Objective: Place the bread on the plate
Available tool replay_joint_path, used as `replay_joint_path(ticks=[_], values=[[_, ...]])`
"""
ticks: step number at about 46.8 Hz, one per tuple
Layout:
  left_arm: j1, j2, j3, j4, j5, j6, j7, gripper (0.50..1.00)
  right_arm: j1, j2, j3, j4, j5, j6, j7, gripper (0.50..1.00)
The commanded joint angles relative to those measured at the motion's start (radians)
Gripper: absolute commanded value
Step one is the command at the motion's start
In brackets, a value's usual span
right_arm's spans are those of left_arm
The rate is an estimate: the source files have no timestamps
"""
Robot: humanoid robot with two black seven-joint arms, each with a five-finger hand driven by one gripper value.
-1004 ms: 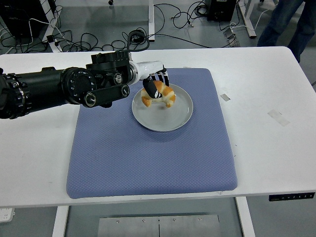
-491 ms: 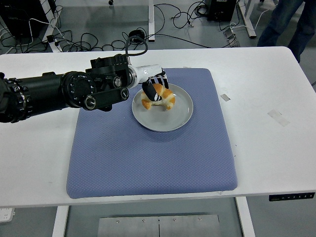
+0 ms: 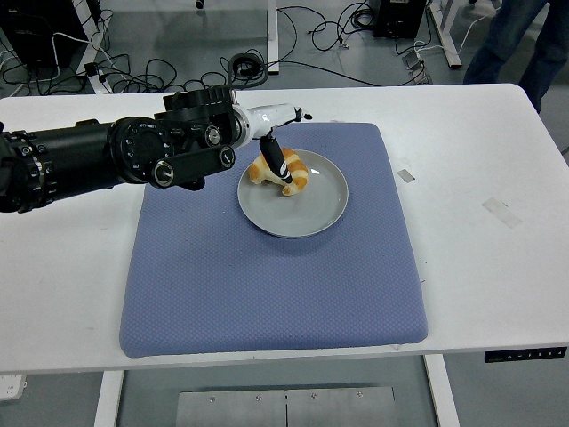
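Note:
The bread [image 3: 294,174], a golden croissant, lies on the left part of the round grey plate [image 3: 311,212]. The plate sits on the blue mat [image 3: 267,285]. My left hand [image 3: 286,142] hovers just above the plate's back-left rim. Its fingers are spread, with one black finger [image 3: 277,162] hanging down against the bread's top. The other fingers point away from the bread, to the right. The left arm [image 3: 107,160] comes in from the left edge. The right arm is out of view.
Two pieces of tape [image 3: 405,175] [image 3: 502,211] lie on the white table to the right of the mat. A person's legs [image 3: 524,40] stand beyond the table's far right corner. Cables lie on the floor behind the table.
The hand has opened but still has a finger against the bread. The bread has settled lower onto the plate's left part.

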Motion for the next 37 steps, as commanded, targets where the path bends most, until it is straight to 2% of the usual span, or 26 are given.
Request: replay_joint_path(ticks=[1, 13, 20, 26, 29, 34, 37], values=[[-0.034, 0.0, -0.012, 0.011, 0.0, -0.002, 0.0, 0.977, 0.0, 0.0, 0.0, 0.0, 0.0, 0.0, 0.0, 1.0], [-0.112, 0.0, -0.055, 0.114, 0.001, -0.008, 0.002, 0.977, 0.0, 0.0, 0.0, 0.0, 0.0, 0.0, 0.0, 1.0], [-0.091, 0.0, -0.118, 0.2, 0.001, -0.008, 0.002, 0.977, 0.0, 0.0, 0.0, 0.0, 0.0, 0.0, 0.0, 1.0], [-0.037, 0.0, -0.17, 0.278, -0.006, 0.0, -0.006, 0.977, 0.0, 0.0, 0.0, 0.0, 0.0, 0.0, 0.0, 1.0], [-0.011, 0.0, -0.196, 0.321, -0.008, 0.0, -0.047, 0.977, 0.0, 0.0, 0.0, 0.0, 0.0, 0.0, 0.0, 1.0], [0.03, 0.0, -0.233, 0.373, -0.034, 0.001, -0.158, 0.974, 0.0, 0.0, 0.0, 0.0, 0.0, 0.0, 0.0, 1.0], [0.053, 0.0, -0.241, 0.401, -0.078, 0.001, -0.185, 0.974, 0.0, 0.0, 0.0, 0.0, 0.0, 0.0, 0.0, 1.0]])
